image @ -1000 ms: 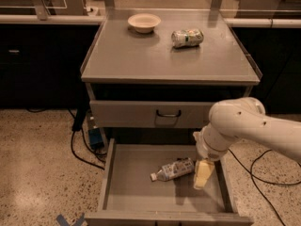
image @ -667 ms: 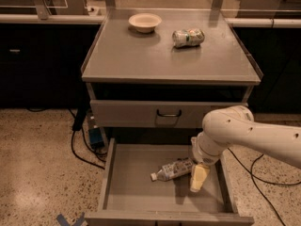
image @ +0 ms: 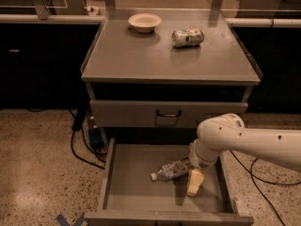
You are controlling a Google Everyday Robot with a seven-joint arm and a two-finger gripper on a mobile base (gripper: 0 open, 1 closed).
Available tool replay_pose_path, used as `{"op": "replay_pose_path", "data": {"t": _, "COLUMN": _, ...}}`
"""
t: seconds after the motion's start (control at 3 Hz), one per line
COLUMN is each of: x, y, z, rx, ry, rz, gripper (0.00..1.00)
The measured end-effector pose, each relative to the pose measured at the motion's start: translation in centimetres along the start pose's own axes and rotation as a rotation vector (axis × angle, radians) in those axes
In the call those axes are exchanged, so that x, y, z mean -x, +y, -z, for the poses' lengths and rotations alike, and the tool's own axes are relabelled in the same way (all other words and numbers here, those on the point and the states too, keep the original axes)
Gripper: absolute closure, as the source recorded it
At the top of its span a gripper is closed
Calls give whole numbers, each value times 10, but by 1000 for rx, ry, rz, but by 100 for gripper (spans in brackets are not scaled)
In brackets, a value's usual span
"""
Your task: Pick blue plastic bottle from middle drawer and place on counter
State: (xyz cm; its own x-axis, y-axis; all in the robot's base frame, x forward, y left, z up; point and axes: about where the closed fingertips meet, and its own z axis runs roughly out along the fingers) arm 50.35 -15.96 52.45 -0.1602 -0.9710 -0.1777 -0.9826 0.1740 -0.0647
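Arm has dropped further into the drawer (image: 109,173) over the last second. The gripper (image: 194,182) went down and slightly toward 9 o'clock, and it now sits low over the drawer floor, right at the bottle's base end.

Bottle (image: 171,170) hasn't moved. It lies on its side, right of centre on the drawer floor, with the cap pointing to about 8 o'clock and the base to about 2 o'clock. The gripper is at the bottle's 4 o'clock, just beside it or touching; can't tell which, because the wrist hides the contact point.

Can't tell whether the gripper is apart or closed, since the forearm and wrist block most of it. The bottle is flat on the floor, so I read this as not grasped yet.

My read for the task: the approach is nearly done and we're in the final descent before the grasp. Lift and transfer haven't started.

Counter (image: 155,60) has a bowl (image: 145,21) at 11 o'clock and a dented can (image: 187,37) at 1 o'clock. The front half, toward 6 o'clock, looks like the obvious drop zone.

Risks:
- The bottle is round and lying down, so a nudge at the base end could roll or spin it toward the left wall.
- The closed drawer front (image: 168,113) above overhangs the back of the open drawer, so the arm likely has to pull out toward 6 o'clock before it rises.
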Motion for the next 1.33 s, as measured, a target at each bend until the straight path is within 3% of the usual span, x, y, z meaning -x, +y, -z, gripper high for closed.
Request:
{"op": "replay_pose_path", "data": {"t": 1.0, "x": 20, "y": -17, "z": -76, "rx": -6, "ry": -47, "rz": 61, "gripper": 0}}
{"op": "replay_pose_path", "data": {"t": 1.33, "x": 29, "y": -23, "z": -112, "rx": 17, "ry": -66, "rz": 69, "gripper": 0}}
